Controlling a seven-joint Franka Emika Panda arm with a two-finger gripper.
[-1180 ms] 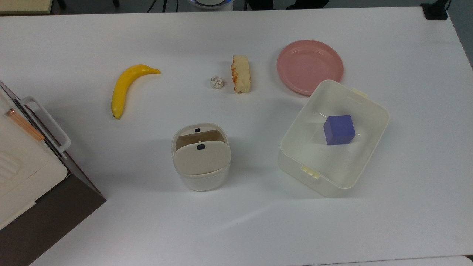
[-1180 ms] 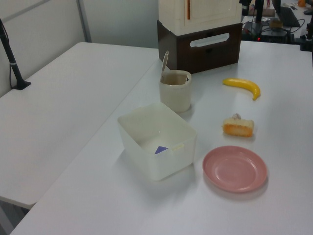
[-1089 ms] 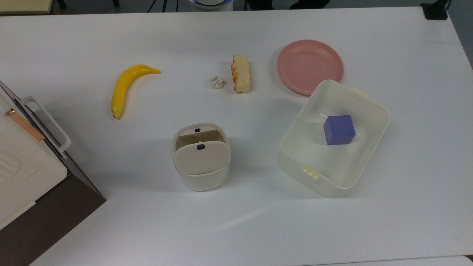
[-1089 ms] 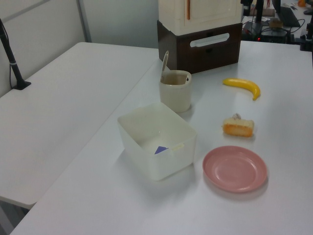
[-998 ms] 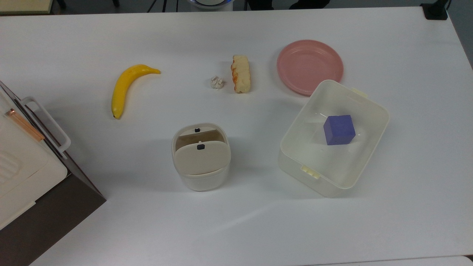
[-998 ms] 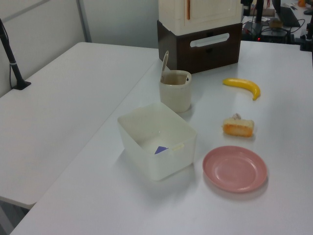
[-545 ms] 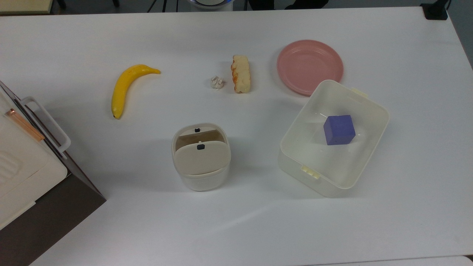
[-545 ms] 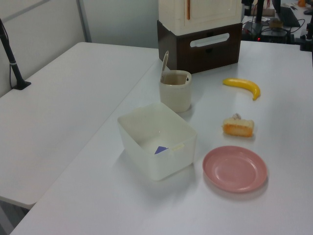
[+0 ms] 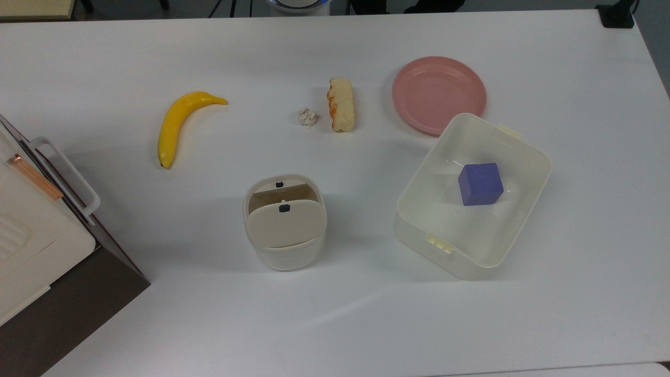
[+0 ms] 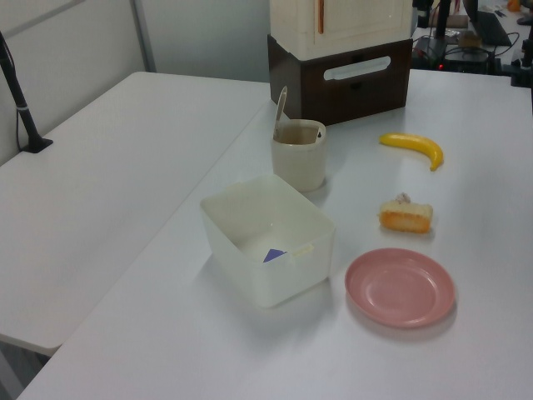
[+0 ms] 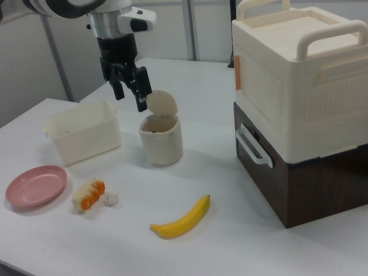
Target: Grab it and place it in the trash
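Gripper (image 11: pixel 130 89) high over table (image 9: pixel 335 324), fingers parted, gripping nothing. Wad (image 9: pixel 307 116) on table just beside bread (image 9: pixel 341 104) — well apart from bin (image 9: pixel 285 222), lid tilted.

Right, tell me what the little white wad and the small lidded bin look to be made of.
The white wad looks like crumpled paper: matte, with irregular creases and folds. The bin appears to be moulded plastic, cream with a smooth, slightly glossy wall and rounded corners; its beige swing lid looks like the same plastic, matte.
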